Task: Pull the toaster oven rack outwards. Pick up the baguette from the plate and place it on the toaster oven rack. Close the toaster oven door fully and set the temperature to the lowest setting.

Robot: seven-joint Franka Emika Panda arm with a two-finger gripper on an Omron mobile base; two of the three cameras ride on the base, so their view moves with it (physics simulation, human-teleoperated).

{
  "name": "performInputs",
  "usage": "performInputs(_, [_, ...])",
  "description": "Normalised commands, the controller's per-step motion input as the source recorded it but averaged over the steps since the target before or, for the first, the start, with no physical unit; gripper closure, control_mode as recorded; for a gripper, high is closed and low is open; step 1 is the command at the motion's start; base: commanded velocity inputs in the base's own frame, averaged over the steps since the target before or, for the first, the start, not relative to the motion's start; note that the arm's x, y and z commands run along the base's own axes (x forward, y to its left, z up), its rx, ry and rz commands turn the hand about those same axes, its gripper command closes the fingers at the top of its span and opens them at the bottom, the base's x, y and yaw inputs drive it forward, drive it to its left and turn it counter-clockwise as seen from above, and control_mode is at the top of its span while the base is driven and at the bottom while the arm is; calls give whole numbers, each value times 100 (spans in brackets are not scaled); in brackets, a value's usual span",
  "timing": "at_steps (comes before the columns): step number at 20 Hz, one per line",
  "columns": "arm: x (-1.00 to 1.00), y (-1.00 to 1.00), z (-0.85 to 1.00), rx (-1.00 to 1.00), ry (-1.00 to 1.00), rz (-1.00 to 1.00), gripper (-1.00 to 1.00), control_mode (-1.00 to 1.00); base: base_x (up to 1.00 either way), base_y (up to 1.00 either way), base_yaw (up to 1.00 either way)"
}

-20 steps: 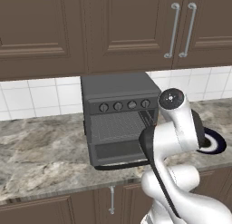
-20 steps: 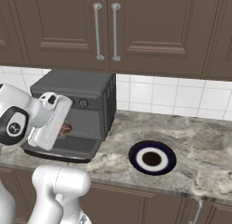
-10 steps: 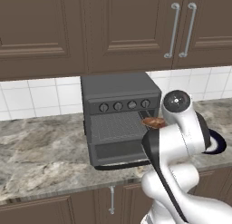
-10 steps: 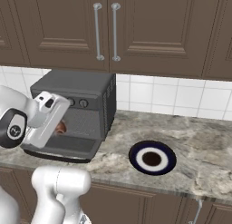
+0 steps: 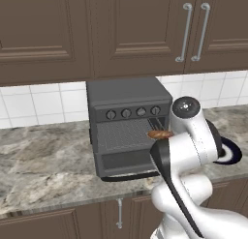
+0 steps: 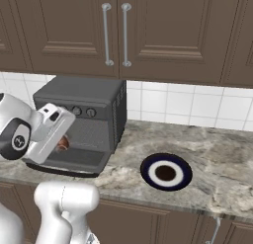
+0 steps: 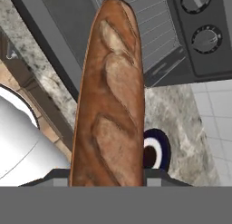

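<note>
A: What's changed over the last second?

B: The baguette (image 5: pixel 160 134) has travelled left with the arm. A second ago it was hidden behind the wrist in the left base view; now its end pokes out at the right part of the open oven (image 5: pixel 130 126) mouth, over the rack (image 5: pixel 125 133). In the right base view the hand has slid left too.

A: And how does it sit against the pincer (image 7: pixel 108 184)?

B: In the hand view the loaf rises from between the two finger tips at six o'clock straight toward twelve, so the pincer is pinching the baguette at its near end. The far end points over the rack.

A: Where's the rest?

B: The door (image 6: pixel 69 161) hangs open, lying flat at the front of the oven. The knobs (image 5: pixel 133 112) run in a row above the cavity. The plate (image 6: pixel 166 172) rests on the surface (image 6: pixel 217 164) at about three o'clock from the oven, well apart from it.
</note>
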Motion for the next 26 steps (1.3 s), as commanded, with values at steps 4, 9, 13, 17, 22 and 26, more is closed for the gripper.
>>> performInputs(4, [0,19,-25,17,-7,0,100,-100,0,0,0])
performInputs(9, [0,32,-21,14,-11,0,100,-100,0,0,0])
performInputs(13, [11,21,-16,17,-12,0,100,-100,0,0,0])
performInputs(17, [26,6,-18,11,-14,0,100,-100,0,0,0])
performInputs(22, [26,13,-18,-5,-1,6,100,-100,0,0,0])
performInputs(26, [20,34,-19,-22,0,17,100,-100,0,0,0])
